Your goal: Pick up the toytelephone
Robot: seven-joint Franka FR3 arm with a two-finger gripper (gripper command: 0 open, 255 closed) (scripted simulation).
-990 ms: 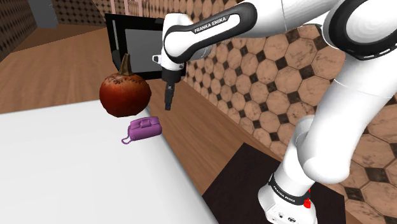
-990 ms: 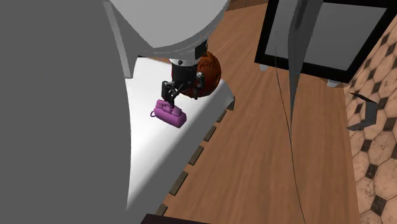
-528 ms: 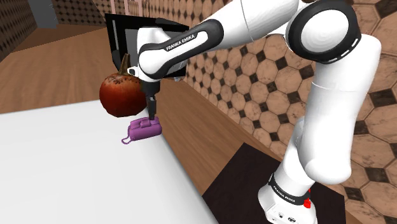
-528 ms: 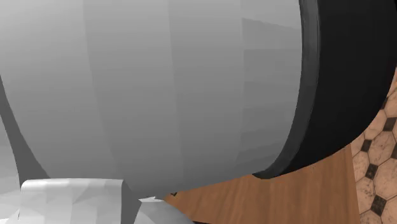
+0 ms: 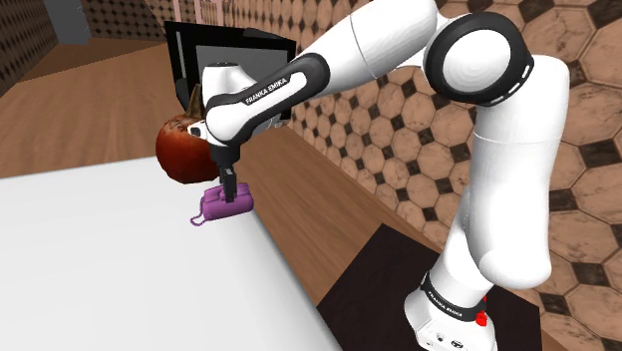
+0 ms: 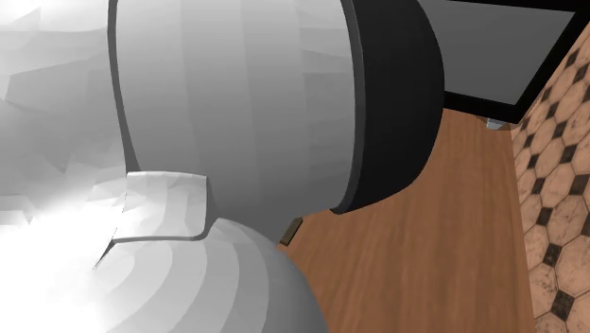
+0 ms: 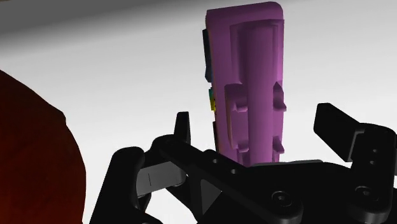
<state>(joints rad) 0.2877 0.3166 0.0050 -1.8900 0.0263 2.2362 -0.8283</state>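
Straddling the blocky purple toy telephone (image 7: 245, 76) on the white table (image 5: 100, 261), the tool (image 7: 261, 126) stands open; nothing gripped.

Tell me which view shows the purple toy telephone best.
The wrist view: the toy telephone lies close, between the open gripper's fingers. In the shoulder view it is small, partly behind the gripper. In the second exterior view, the arm stands before the camera.

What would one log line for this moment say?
jaws: open, either side of purple toy telephone | telephone: lying on white table | lifted: no
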